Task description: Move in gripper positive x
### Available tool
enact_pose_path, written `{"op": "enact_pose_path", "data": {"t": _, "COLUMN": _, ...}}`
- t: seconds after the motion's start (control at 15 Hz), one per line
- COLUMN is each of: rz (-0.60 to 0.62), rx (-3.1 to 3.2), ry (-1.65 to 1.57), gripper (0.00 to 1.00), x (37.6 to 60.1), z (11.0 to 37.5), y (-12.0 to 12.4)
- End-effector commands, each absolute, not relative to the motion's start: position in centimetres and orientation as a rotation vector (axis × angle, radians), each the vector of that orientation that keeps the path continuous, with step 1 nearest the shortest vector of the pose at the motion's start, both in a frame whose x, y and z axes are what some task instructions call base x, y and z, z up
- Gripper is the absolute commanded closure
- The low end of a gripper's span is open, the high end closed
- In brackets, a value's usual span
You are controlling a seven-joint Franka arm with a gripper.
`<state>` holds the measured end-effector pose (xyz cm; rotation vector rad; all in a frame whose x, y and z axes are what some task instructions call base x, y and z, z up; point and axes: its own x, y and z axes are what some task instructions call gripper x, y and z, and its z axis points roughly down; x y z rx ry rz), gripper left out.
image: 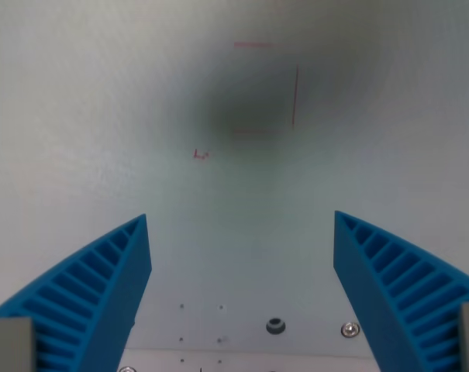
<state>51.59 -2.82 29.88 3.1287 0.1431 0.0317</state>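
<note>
1. Two blue ribbed plastic fingers (102, 287) of the end effector (242, 221) stood spread wide apart, with nothing pinched between them, above a pale, smooth bench (79, 116).
2. No object belonged to this task; its only thing was the end effector itself, which hung over bare surface at mid-frame.
3. How much of the positive-x travel was done could not be judged from a single view; no landmark fixed a start or an end.
4. Faint red marker lines (265, 85), sketching part of a square, lay under a soft dark shadow (257, 101) near the top of the wrist view.
5. A small red mark (201, 155) sat apart, toward the wrist view's left.
6. A dark round hole (276, 325) and a silver screw (350, 330) showed near the lower edge.
7. Nothing upright appeared to block a sideways move.
</note>
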Motion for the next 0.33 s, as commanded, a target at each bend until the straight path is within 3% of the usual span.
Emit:
{"op": "enact_pose_path", "data": {"t": 0.07, "rz": -0.011, "rx": 3.138, "ry": 0.128, "gripper": 0.0, "x": 53.3, "z": 30.1, "y": -2.5}}
{"op": "enact_pose_path", "data": {"t": 0.33, "rz": -0.011, "rx": 3.138, "ry": 0.128, "gripper": 0.0, "x": 55.3, "z": 30.1, "y": -2.3}}
